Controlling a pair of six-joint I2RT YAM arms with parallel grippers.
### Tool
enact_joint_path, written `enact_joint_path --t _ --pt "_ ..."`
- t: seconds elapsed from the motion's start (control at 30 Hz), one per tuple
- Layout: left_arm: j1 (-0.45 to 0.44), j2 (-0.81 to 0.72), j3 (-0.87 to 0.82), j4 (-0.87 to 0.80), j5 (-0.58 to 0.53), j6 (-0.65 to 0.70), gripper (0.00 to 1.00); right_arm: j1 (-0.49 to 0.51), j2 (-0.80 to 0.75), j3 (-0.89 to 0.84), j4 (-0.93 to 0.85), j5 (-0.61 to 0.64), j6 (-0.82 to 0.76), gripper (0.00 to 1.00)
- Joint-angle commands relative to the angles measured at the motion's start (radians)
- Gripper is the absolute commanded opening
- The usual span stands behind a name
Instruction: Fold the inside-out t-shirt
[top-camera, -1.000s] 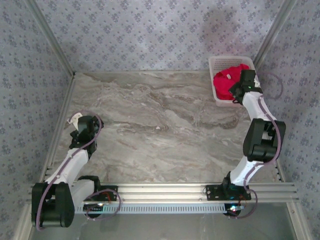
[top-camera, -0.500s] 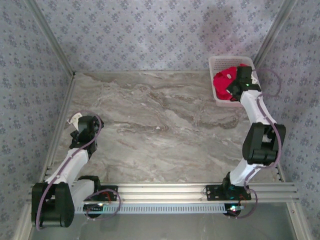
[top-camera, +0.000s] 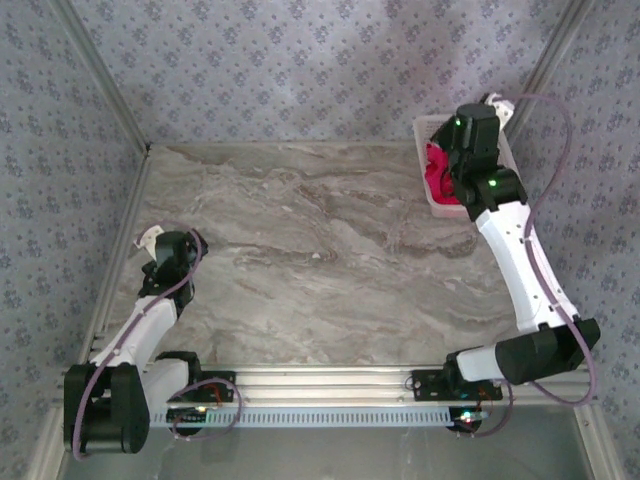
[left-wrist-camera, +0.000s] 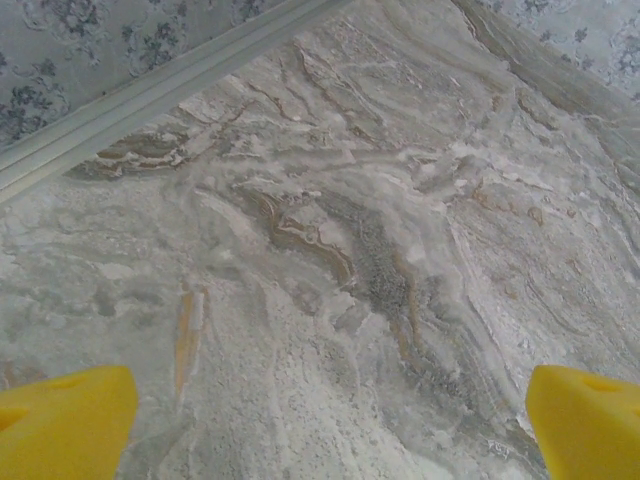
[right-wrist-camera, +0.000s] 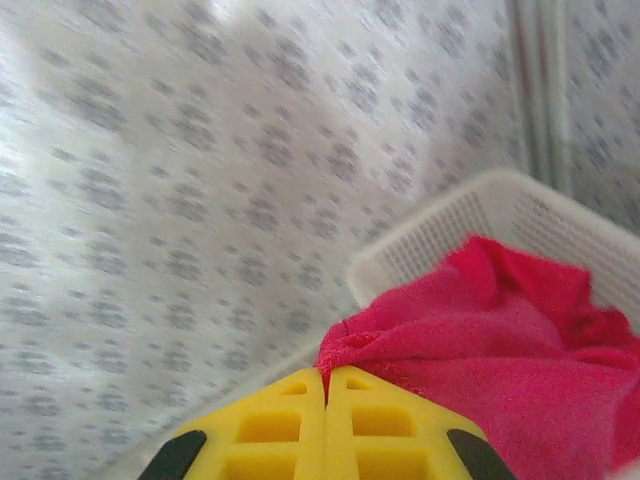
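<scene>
The right fingers (right-wrist-camera: 265, 425) have pinched the red t-shirt (right-wrist-camera: 500, 340) and risen over the basket (right-wrist-camera: 440, 235).

Your right arm reaches to the far right corner, with its pincer (top-camera: 453, 168) over the white mesh basket (top-camera: 428, 128). The inside-out t-shirt (top-camera: 436, 168) bunches red against that pincer's left side, inside the basket. The fingertips are closed on the cloth. Your left pincer (top-camera: 157, 246) sits well apart from it, low over the marbled worktop (top-camera: 320, 250) that stretches between the two.
</scene>
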Motion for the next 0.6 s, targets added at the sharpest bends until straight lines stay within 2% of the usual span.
enact_joint_path --t 0.0,0.17,0.4,0.57 --pt "0.01 0.005 0.003 0.015 0.019 -0.001 1.0 0.059 -0.042 0.139 0.092 0.05 -0.107 0.0" --pt "0.01 0.012 0.006 0.016 0.028 -0.003 1.0 0.154 -0.019 0.345 0.089 0.018 -0.199 0.0" --pt "0.013 0.057 0.027 0.023 0.068 0.002 1.0 0.282 0.113 0.707 -0.003 -0.139 -0.319 0.0" --pt "0.015 0.094 0.044 0.032 0.106 0.011 1.0 0.397 0.202 0.789 -0.028 -0.257 -0.368 0.0"
